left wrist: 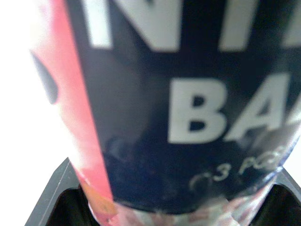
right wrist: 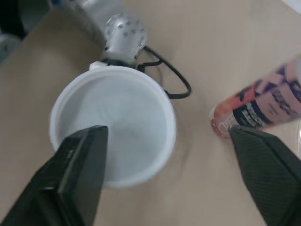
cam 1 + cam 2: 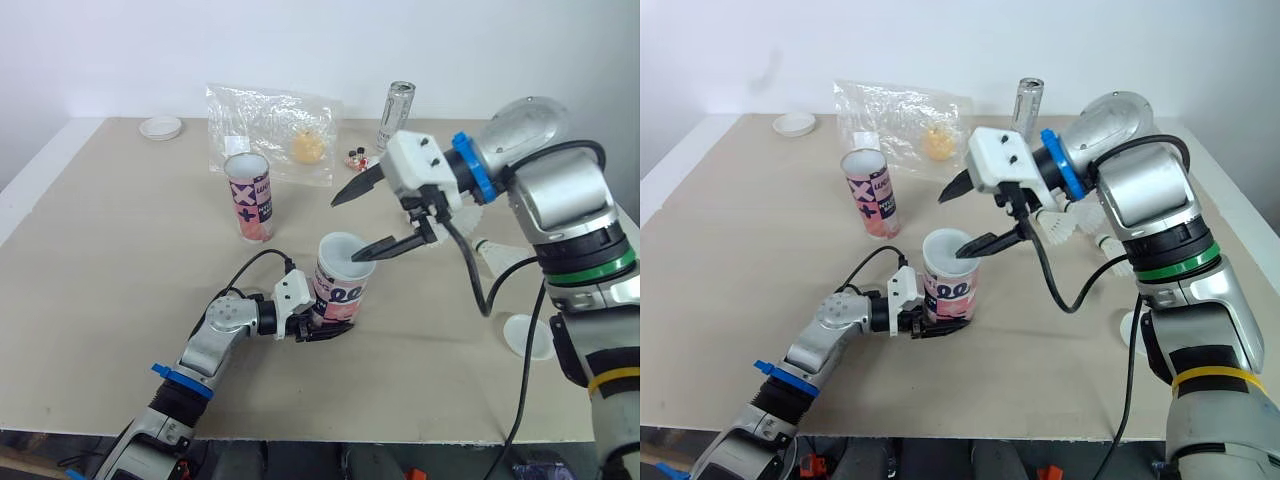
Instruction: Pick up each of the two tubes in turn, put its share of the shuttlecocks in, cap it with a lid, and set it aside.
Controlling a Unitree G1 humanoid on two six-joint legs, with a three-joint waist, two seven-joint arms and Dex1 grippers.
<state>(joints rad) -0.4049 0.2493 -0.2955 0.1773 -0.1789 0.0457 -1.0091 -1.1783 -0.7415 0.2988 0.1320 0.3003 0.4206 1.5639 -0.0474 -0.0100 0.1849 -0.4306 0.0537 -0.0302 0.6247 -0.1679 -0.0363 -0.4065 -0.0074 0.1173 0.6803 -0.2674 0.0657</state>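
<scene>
A pink and dark blue printed tube point(image 3: 338, 288) stands upright at the middle of the table, mouth open. My left gripper point(image 3: 318, 328) is shut on its lower part, and its print point(image 1: 188, 94) shows close up between the fingers point(image 1: 51, 197). My right gripper point(image 3: 345, 228) hangs open just above the mouth, holding nothing. Looking down past its fingertips point(image 2: 89, 141), the white inside of the tube point(image 2: 113, 136) is blurred. The second tube point(image 3: 249, 197) stands further back to the left. Shuttlecocks point(image 3: 1068, 226) lie behind my right arm.
One white lid point(image 3: 160, 127) lies at the far left corner and another lid point(image 3: 528, 336) by my right forearm. A clear plastic bag point(image 3: 270, 130) with a yellow ball and a silver drinks can point(image 3: 398, 110) stand at the back. The table's front edge point(image 3: 400, 438) is close.
</scene>
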